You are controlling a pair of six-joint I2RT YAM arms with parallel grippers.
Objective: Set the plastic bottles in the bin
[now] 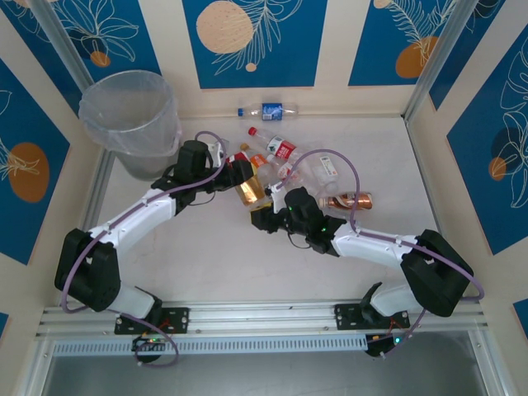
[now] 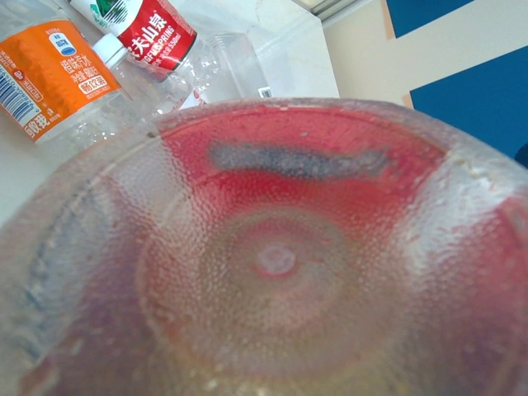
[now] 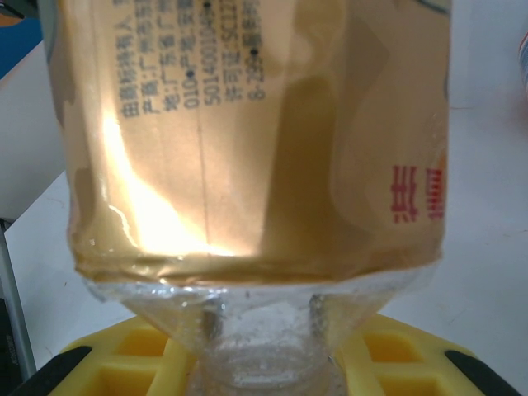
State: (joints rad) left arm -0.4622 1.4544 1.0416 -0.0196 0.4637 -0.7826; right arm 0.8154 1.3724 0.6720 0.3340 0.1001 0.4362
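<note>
From above: plastic bottles (image 1: 285,157) lie on the white counter (image 1: 206,264), right of the bin (image 1: 153,157); blue flowery walls (image 1: 247,41) stand around. The left tool (image 1: 241,171) and right tool (image 1: 266,216) meet at a gold bottle (image 1: 250,191).

Left wrist: a bumpy bottle bottom (image 2: 272,256), an orange label (image 2: 49,78), and a red label (image 2: 153,33) reading "夫山泉". I cannot tell that tool's grip.

Right wrist: the right tool pinches the gold bottle's neck; its label has tiny print and red letters.

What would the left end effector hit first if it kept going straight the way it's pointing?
The left end effector would meet the other bottles, beyond the dimpled base of the gold bottle it already appears to touch.
</note>
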